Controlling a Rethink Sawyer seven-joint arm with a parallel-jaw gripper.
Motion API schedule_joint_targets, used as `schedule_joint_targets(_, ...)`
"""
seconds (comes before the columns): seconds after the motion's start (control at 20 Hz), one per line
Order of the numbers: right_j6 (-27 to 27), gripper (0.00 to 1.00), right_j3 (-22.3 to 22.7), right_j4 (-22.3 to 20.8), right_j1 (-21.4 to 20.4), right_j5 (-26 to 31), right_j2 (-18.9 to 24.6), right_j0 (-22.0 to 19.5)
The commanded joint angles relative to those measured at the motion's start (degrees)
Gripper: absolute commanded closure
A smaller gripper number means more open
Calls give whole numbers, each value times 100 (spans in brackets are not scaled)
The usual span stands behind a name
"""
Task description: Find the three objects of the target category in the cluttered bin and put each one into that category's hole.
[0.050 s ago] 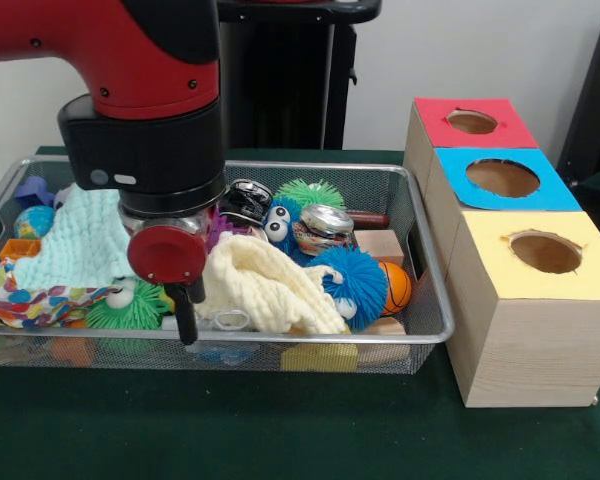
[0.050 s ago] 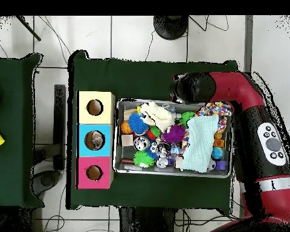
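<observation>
A wire mesh bin point(image 1: 432, 262) point(image 2: 115, 140) is heaped with toys and cloths. My gripper point(image 1: 185, 316) hangs low just in front of the bin's front rim, left of the middle, beside a green fuzzy ball with eyes point(image 1: 130, 305) and a cream cloth point(image 1: 265, 285). Two crushed cans point(image 1: 326, 226) point(image 1: 246, 200) lie near the middle, next to a blue fuzzy ball point(image 1: 350, 280) and an orange ball point(image 1: 396, 288). To the right stand three wooden boxes with round holes: red point(image 1: 472, 122), blue point(image 1: 502, 178), yellow point(image 1: 545, 252). In the overhead view the arm's wrist point(image 2: 196, 88) hides the gripper.
A mint cloth point(image 1: 80, 245) point(image 2: 200, 142) and a dotted cloth point(image 1: 25, 300) point(image 2: 215, 110) cover the bin's left side. The overhead view shows a grey object inside the blue box's hole point(image 2: 96, 140). A second green table point(image 2: 11, 133) lies beyond the boxes.
</observation>
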Motion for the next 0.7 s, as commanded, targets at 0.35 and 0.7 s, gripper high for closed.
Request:
schedule_joint_targets(0.35, 22, 0, 277, 228, 97, 736, -588, 219)
schedule_joint_targets(0.7, 3, 0, 346, 194, 213, 413, -668, 204)
